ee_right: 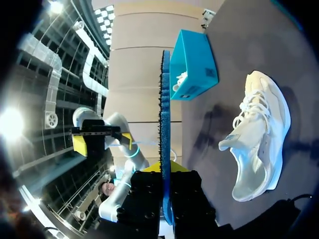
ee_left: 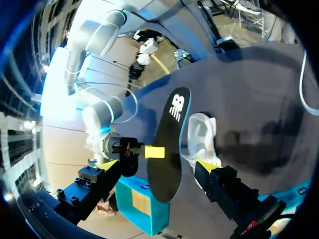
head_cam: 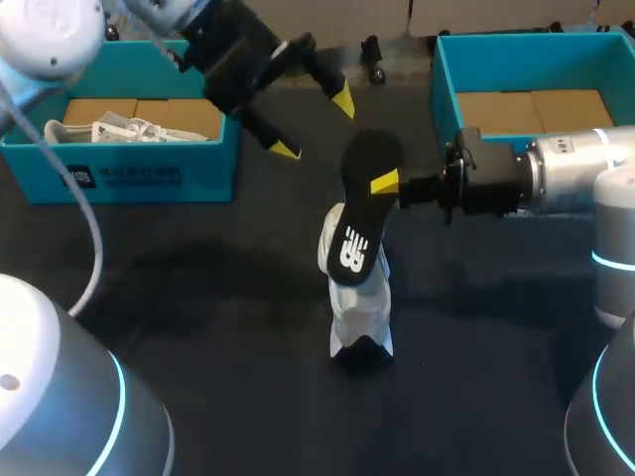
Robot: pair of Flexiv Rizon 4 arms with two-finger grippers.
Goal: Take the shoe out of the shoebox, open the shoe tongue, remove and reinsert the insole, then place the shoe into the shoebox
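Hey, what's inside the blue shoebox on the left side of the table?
A white laced shoe lies in the left shoebox on its brown cardboard floor. The box's near wall hides the shoe's lower part and the front strip of the floor.

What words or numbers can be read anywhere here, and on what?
Insole: a white emblem only, no legible word.
Left shoebox, front wall: white print, too blurred to read.
Shoe, tongue tag: too small to read.

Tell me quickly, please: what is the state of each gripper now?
Left gripper: open, holding nothing.
Right gripper: closed on the insole.
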